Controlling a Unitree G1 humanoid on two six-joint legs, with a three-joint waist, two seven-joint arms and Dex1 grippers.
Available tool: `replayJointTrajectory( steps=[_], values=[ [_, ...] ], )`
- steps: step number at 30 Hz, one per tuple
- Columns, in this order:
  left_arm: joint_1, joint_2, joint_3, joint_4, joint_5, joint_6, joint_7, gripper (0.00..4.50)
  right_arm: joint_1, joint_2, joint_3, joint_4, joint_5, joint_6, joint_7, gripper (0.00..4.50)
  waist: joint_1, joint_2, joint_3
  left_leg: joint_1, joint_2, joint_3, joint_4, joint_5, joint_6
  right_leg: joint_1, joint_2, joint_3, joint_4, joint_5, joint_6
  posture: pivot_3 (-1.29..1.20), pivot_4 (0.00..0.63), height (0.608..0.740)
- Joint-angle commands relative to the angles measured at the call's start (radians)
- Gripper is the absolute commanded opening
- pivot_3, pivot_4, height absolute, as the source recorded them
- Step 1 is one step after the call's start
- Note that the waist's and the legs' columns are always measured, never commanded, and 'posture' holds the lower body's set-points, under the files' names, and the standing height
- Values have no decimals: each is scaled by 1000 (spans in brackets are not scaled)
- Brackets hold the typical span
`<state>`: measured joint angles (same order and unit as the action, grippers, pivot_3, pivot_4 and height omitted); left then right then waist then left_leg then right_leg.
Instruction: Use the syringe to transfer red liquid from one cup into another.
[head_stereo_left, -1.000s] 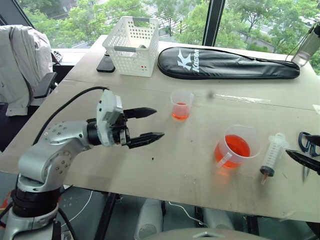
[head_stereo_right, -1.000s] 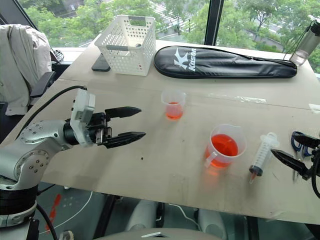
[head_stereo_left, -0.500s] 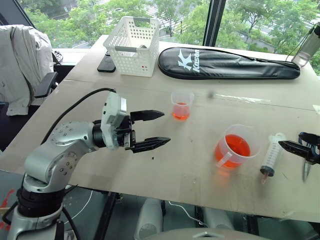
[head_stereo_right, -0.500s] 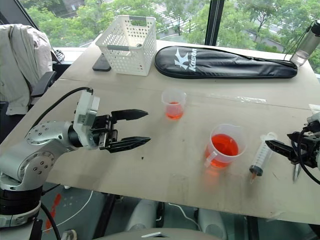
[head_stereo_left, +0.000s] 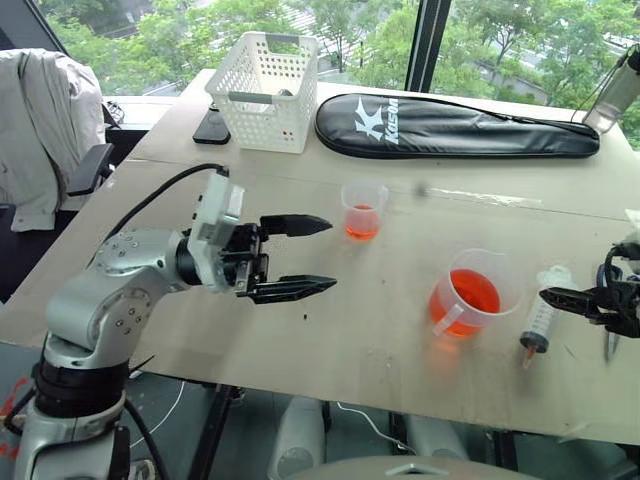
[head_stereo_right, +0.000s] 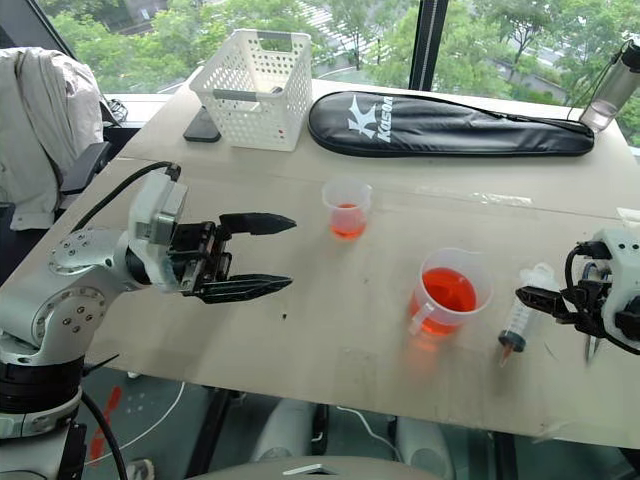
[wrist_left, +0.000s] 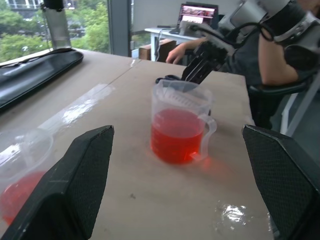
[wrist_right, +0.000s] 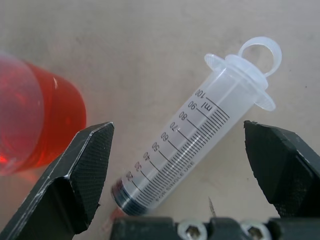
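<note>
The right gripper (wrist_right: 177, 165) has its jaws spread wide and holds nothing. In the right wrist view its two black fingers (wrist_right: 75, 175) stand to either side of the syringe (wrist_right: 192, 142), which lies flat on the table (head_stereo_left: 380, 330) between them, clear of both pads. The plunger is pushed fully in, with its ring end pointing away from the measuring cup (head_stereo_left: 470, 292). From the head camera this gripper (head_stereo_right: 535, 298) hovers just above the syringe (head_stereo_right: 522, 313), at the table's right edge.

The left gripper (head_stereo_left: 318, 256) is also wide open and empty. Its fingers (head_stereo_left: 295, 224) point level toward the right, above bare table, well apart from both cups. In the left wrist view the measuring cup (wrist_left: 182, 127) sits framed between the spread fingers (wrist_left: 75, 180).

The measuring cup stands upright just left of the syringe, handle toward the robot, about half full of red liquid (head_stereo_left: 468, 298). The small cup (head_stereo_left: 363, 209) stands farther back and to the left, with a little red liquid at the bottom.

Behind them lie a white basket (head_stereo_left: 265, 92), a black zipped case (head_stereo_left: 455, 127) and a dark phone (head_stereo_left: 212, 127). A person's arm (wrist_left: 182, 50) rests on the table's far side in the left wrist view.
</note>
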<state>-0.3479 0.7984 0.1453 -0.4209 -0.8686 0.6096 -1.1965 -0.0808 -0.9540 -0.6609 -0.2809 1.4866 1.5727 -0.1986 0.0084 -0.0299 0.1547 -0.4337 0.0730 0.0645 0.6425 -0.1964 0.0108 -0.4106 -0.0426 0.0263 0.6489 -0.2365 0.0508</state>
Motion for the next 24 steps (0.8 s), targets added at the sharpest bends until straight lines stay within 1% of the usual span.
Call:
replayJointTrajectory(
  steps=[1, 2, 3, 6, 11, 18, 21, 22, 24],
  values=[
    [-35, 15, 6, -20, -42, 9, -33, 4183, 49, -109, 105, 66, 368, -228, -317, 4456, -3, 0, 0, 0, 0, 0, 0, 0, 0, 0, 0, 0, 0, 0, 0, 0, 150, 724],
    [-41, 14, 3, -24, -48, 12, -37, 4183, 51, -132, 146, 75, 435, -284, -374, 4456, -4, 0, 0, 0, 0, 0, -1, 0, 0, 0, 0, 0, 0, 0, 0, 0, 150, 724],
    [-46, 14, 0, -28, -54, 17, -39, 4183, 46, -144, 180, 79, 471, -327, -421, 4456, -6, 0, 0, 0, 0, 0, -1, 0, 0, 0, 0, 1, 0, 0, 0, 0, 150, 724],
    [-63, 12, -7, -41, -73, 32, -39, 4183, 2, -146, 260, 94, 486, -385, -469, 4456, -15, -1, 0, 0, 0, -1, 0, 0, 0, 0, 2, 1, 0, 0, 0, 0, 150, 724],
    [-94, 14, -8, -62, -90, 48, -20, 4183, -66, -172, 360, 158, 486, -390, -513, 4456, -21, -1, 0, 0, 0, -1, 0, 0, 0, 0, 2, 2, 0, 0, 0, 0, 150, 724],
    [-83, 19, 4, -112, -123, 78, 30, 4183, -145, -144, 468, 284, 486, -372, -577, 4456, -21, -1, 0, 0, 0, -1, 0, 0, 0, 0, 3, 2, 0, 0, 0, 0, 150, 724],
    [-62, 23, 11, -129, -122, 75, 44, 4183, -150, -127, 505, 330, 486, -353, -588, 3743, -20, -1, 0, 0, 0, -1, 0, 0, 0, 0, 3, 2, 0, 0, 0, 0, 150, 724],
    [-59, 23, 13, -132, -125, 76, 52, 4183, -148, -127, 515, 331, 486, -343, -584, 3168, -20, -1, 0, 0, 0, -1, 0, 0, 0, 0, 3, 2, 0, 0, 0, 0, 150, 724],
    [-54, 22, 17, -136, -128, 76, 64, 4183, -147, -136, 536, 328, 486, -325, -577, 2283, -20, -1, 0, 0, 1, -1, 0, 0, 0, 0, 3, 3, 0, 0, 0, 0, 150, 724]
  ],
)
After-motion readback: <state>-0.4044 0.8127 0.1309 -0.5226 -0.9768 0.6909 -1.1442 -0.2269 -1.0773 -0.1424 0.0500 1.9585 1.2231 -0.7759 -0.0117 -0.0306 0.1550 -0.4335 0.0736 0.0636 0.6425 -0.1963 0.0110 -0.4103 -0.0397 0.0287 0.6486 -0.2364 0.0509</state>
